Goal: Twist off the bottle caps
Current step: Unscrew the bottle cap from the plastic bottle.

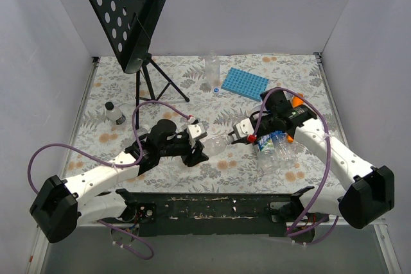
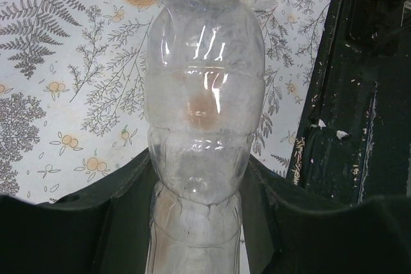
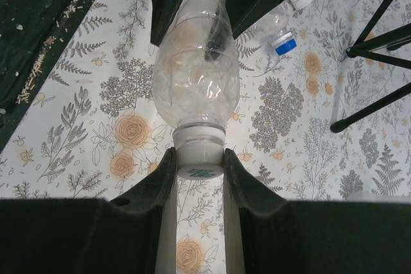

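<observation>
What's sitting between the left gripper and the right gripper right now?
One clear bottle spans the gap: the left gripper clamps its body, the right gripper pinches its white cap. The top view shows nothing else between them.

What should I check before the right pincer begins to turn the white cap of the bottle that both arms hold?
1. Left pincer closed on the body of the clear bottle: ok.
2. Right pincer closed on the white cap: ok.
3. Cap centred between the fingers: ok.
4. Cap seated on the neck: ok.
5. Cap already loosened: cannot tell.
6. Free room beside the right arm: not ok, labelled bottles lie close to it.
</observation>
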Motion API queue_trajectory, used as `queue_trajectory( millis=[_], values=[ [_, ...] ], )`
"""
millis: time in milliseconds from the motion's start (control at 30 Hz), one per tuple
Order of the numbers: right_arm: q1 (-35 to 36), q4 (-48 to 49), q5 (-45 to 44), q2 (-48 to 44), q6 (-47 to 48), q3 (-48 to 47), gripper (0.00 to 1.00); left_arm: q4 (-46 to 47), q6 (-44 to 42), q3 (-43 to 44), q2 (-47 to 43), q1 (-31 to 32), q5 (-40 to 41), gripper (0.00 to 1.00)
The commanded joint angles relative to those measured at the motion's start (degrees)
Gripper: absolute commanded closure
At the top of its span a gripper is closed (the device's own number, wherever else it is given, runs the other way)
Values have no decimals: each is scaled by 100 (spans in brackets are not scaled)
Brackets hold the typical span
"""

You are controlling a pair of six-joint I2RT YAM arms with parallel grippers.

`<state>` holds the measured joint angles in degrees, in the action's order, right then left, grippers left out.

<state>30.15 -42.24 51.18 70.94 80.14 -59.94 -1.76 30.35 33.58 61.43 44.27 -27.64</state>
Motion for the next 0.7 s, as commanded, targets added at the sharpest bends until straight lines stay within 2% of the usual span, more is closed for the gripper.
queue_trajectory(
  millis=[0,467,667],
  values=[
    [-106,242,296,-159,-217,105,99,35,-20,113,-52,-6,-57,97],
    [-194,523,498,-141,-666,246,98,27,-20,122,-52,-6,-40,97],
    [-247,655,630,-194,-886,360,92,18,-11,122,-61,-6,-31,96]
  ],
)
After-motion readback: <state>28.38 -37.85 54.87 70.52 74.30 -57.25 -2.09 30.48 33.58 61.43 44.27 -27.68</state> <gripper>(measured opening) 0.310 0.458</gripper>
